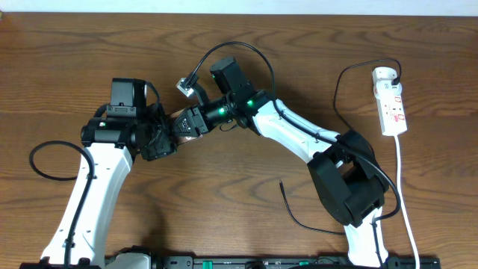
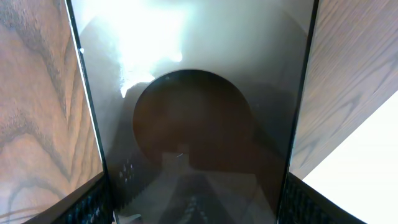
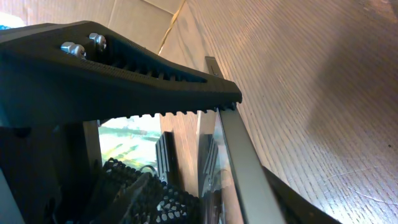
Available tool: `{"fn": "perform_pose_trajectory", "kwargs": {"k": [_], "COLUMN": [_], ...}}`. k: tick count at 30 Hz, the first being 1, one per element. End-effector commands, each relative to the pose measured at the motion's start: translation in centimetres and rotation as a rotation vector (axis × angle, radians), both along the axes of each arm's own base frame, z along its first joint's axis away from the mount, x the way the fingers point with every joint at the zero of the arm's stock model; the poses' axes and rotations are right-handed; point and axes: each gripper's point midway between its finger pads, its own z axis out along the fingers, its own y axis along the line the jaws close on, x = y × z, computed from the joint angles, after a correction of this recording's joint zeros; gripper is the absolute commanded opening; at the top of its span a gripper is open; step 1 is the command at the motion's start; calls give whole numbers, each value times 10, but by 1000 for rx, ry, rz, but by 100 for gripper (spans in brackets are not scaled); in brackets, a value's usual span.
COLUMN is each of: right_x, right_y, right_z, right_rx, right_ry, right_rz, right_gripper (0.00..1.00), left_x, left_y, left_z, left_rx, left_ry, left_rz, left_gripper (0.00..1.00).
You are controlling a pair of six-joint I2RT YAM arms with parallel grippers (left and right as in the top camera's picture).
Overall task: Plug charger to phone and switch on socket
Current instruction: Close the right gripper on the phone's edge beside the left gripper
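Phone (image 2: 199, 93), a glossy dark flat slab, is over the brown wooden surface (image 1: 75, 60), clamped across its width in the left pincer (image 2: 199, 202), likely to steady it for plugging. Right pincer (image 3: 249, 137) touches its edge, but I cannot tell if it grips. Thin black charger cable (image 1: 299, 218) lies loose, apart. No containers.

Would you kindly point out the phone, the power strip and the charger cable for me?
phone (image 2: 199, 137): left wrist view, middle of its glossy face.
power strip (image 1: 391, 104): overhead view, middle of its white body.
charger cable (image 1: 337, 97): overhead view, the bend left of the strip.
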Motion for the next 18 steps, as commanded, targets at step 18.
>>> {"fn": "perform_pose_trajectory", "kwargs": {"k": [18], "right_x": [1], "right_y": [2], "right_z": [8], "right_rx": [16], "right_ry": [-14], "right_rz": [4], "right_gripper": [25], "left_x": [6], "left_y": [1], "left_z": [10], "left_rx": [7], "left_ry": [-28], "left_rz": [11], "left_gripper": [7]}}
